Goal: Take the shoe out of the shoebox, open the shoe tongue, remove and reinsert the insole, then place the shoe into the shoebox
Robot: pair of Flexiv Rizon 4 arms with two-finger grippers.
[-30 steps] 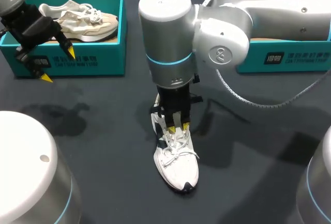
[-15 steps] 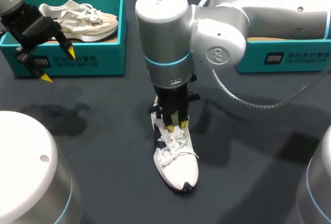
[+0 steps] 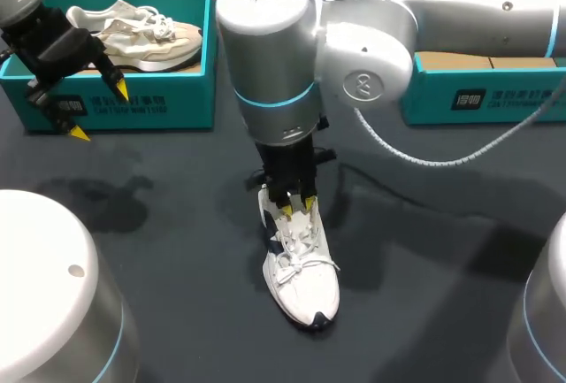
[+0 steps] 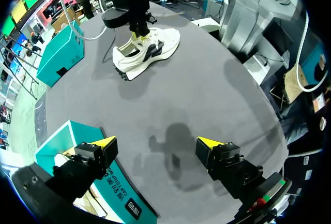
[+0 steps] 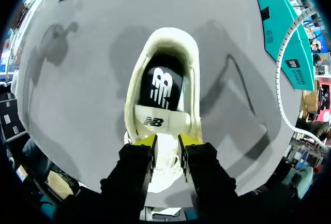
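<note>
A white sneaker (image 3: 305, 277) lies on the dark table, toe toward the front edge; it also shows in the left wrist view as the sneaker (image 4: 147, 53). My right gripper (image 3: 298, 206) comes down over its laced part. In the right wrist view the right gripper (image 5: 166, 142) is shut on the white tongue (image 5: 155, 122), with the black insole (image 5: 160, 87) visible in the shoe's opening beyond. My left gripper (image 3: 100, 111) hangs open and empty in front of the left shoebox (image 3: 133, 104), seen as the left gripper (image 4: 155, 144) above bare table.
The teal left shoebox holds a beige sneaker (image 3: 141, 34). A second teal shoebox (image 3: 478, 95) stands at the back right, partly behind my right arm. A white cable (image 3: 424, 157) droops from that arm over the table.
My right gripper has moved a little toward the shoe's heel, still on the tongue, and the arm swung slightly left. The left arm has not moved.
</note>
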